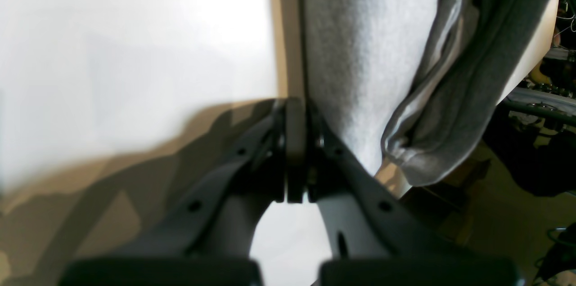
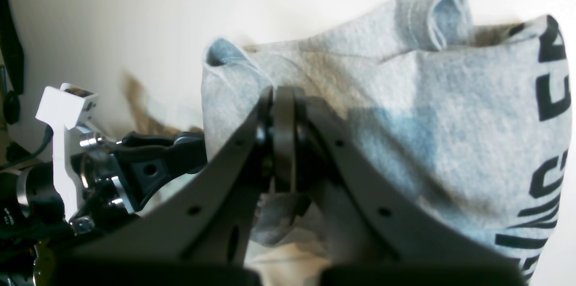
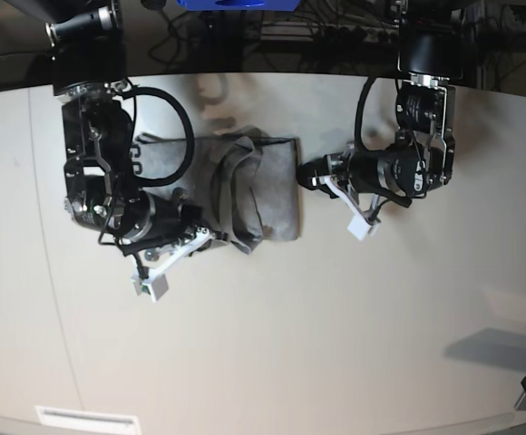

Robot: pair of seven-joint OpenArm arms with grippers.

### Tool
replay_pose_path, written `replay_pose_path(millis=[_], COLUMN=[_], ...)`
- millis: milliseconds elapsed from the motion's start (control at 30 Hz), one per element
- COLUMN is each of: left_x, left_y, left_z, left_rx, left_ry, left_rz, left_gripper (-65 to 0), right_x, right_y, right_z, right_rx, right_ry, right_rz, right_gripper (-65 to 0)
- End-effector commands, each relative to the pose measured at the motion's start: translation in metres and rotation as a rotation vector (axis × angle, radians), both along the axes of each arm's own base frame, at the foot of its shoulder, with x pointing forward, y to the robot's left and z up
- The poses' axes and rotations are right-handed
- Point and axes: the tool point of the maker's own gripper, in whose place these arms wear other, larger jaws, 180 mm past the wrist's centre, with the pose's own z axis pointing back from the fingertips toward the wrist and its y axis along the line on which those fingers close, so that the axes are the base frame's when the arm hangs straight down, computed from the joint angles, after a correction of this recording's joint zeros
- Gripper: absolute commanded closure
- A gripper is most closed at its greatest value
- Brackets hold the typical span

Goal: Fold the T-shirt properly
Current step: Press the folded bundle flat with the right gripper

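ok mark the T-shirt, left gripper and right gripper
T-shirt [image 3: 277,195], base view, flat grey panel.
left gripper [image 1: 296,110], left wrist view, closed fingertips.
right gripper [image 2: 283,97], right wrist view, fingertips against the cloth.

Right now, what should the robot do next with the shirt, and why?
Probably carry the T-shirt edge across with the right gripper, which is shut on the cloth. The shirt lies bunched, not flat, on the table; the left gripper is shut beside it.
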Motion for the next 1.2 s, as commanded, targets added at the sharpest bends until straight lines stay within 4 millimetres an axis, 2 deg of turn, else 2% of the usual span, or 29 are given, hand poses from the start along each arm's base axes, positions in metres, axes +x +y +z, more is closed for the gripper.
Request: replay_pose_path(millis=[0,67,167,233,567,700,800,867,933,1067,1167], left_x=[0.003,0.003,0.003,0.003,0.003,0.003,0.003,0.003,0.003,0.003,0.003], left_y=[0.009,0.009,0.010,0.010,0.010,0.011,0.011,0.011,0.011,0.011,0.011], left_z=[-0.001,-0.001,-0.001,-0.001,-0.001,-0.002,-0.002,-0.002,-0.002,-0.002,-0.002], left_rx=[0.052,0.052,0.052,0.053,0.053,0.056,0.056,0.056,0.056,0.056,0.056], left_ry=[-0.003,-0.003,-0.003,-0.003,-0.003,-0.003,-0.003,-0.003,-0.003,-0.003,-0.003], left_rz=[0.002,0.002,0.003,0.003,0.003,0.003,0.003,0.003,0.003,0.003,0.003], left_gripper=[0.0,0.0,0.0,0.0,0.0,0.0,0.0,0.0,0.0,0.0,0.0], right_x=[0.006,0.004,-0.004,-0.007,-0.010,-0.014,-0.017,-0.018,-0.017,-0.016,-0.015], right_y=[0.007,0.008,0.025,0.029,0.036,0.033,0.039,0.042,0.045,0.051,0.045], right_z=[0.011,0.005,-0.005,-0.010,-0.039,-0.060,-0.065,-0.062,-0.051,-0.015,0.010], right_rx=[0.023,0.021,0.005,-0.001,-0.031,-0.056,-0.066,-0.063,-0.053,-0.021,0.023], right_ry=[-0.030,-0.010,0.013,0.025,0.063,0.105,0.104,0.099,0.077,0.010,0.005], right_rz=[0.005,0.010,0.068,0.082,0.085,0.077,0.096,0.106,0.119,0.154,0.098], right_gripper=[-0.3,-0.3,-0.3,-0.3,-0.4,-0.4,-0.4,-0.4,-0.4,-0.4,-0.4])
